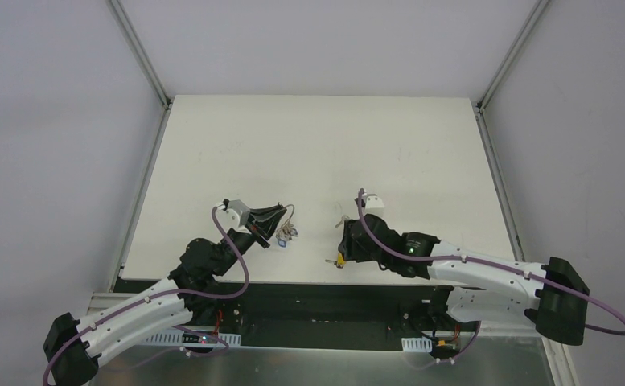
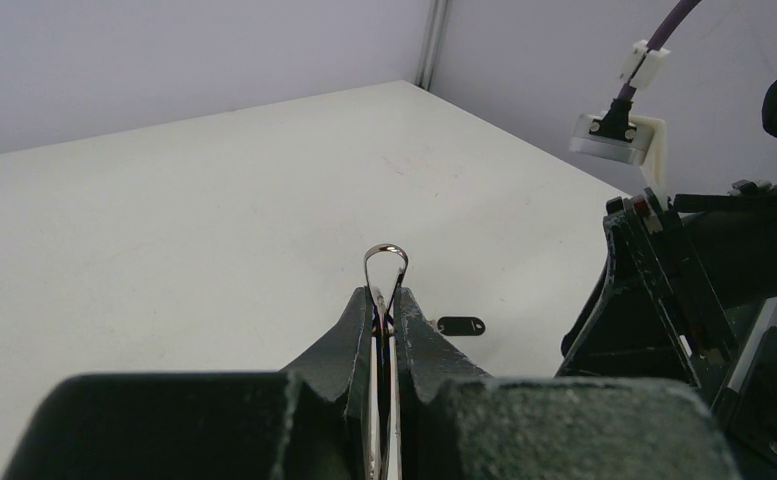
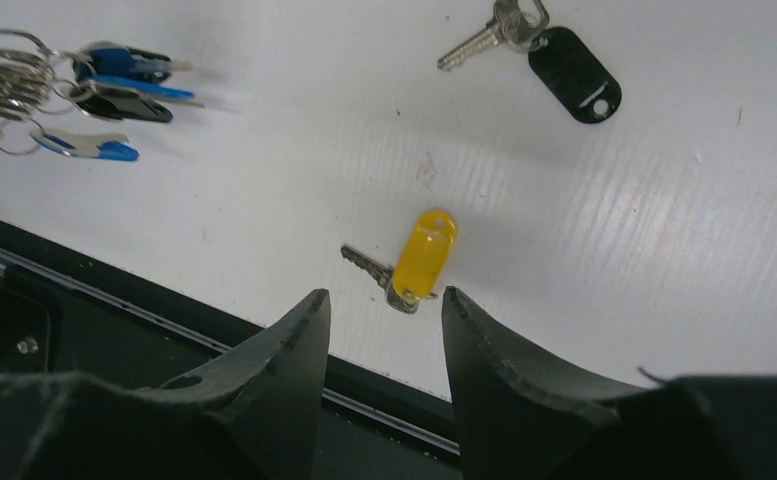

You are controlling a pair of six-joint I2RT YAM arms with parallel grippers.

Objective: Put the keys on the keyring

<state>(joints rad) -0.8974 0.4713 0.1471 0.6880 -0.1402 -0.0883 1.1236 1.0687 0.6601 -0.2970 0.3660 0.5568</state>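
Right wrist view: yellow-headed key (image 3: 419,262), likely light, stiff, slippery-bladed, flat on worktop (image 3: 664,250) by its near edge under spread right claw (image 3: 384,300); best grasped by plastic head; left claw (image 2: 385,300) pinches keyring (image 2: 385,246).

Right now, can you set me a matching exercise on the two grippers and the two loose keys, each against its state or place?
Things:
1. left gripper
2. right gripper
3. yellow-tagged key
4. black-tagged key

States or places:
A. lies on the table near its front edge, just ahead of open fingers
B. open, holding nothing
C. shut on the keyring
D. lies on the table farther in from the edge

Pairs: 1-C; 2-B; 3-A; 4-D
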